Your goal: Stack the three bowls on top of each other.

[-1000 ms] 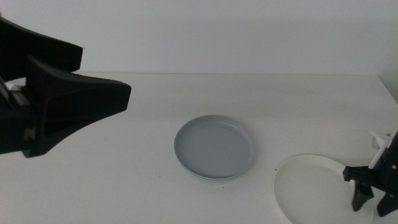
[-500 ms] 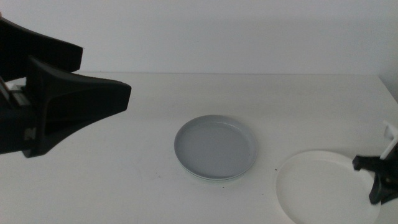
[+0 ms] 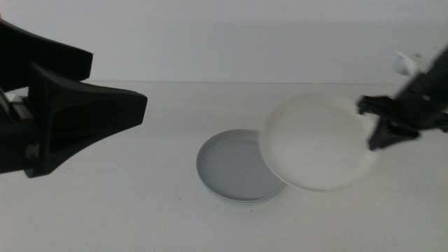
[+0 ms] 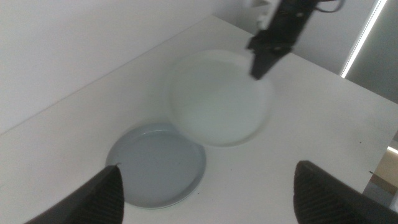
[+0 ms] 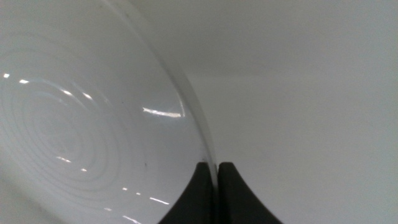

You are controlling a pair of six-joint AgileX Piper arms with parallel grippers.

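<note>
The light grey bowl [image 3: 234, 166] sits mid-table, nested on the mint green bowl, of which only a thin pale rim [image 3: 241, 201] shows beneath. My right gripper [image 3: 381, 136] is shut on the far right rim of the white bowl [image 3: 318, 143] and holds it tilted in the air, overlapping the grey bowl's right edge. The right wrist view shows the jaws [image 5: 214, 171] pinching the white bowl's rim [image 5: 81, 124]. My left gripper [image 3: 119, 84] waits raised at the left, open and empty. Its wrist view shows the white bowl [image 4: 217, 96], the grey bowl [image 4: 155, 165] and the right gripper [image 4: 258, 62].
The white table [image 3: 140, 203] ends at a pale wall at the back. Its right edge [image 3: 437, 98] runs close behind the right arm. The raised left arm fills the left side of the middle view.
My right gripper has lifted the white bowl off the table at the front right and carried it up and left, to over the grey bowl's right edge. The left arm has not moved.
</note>
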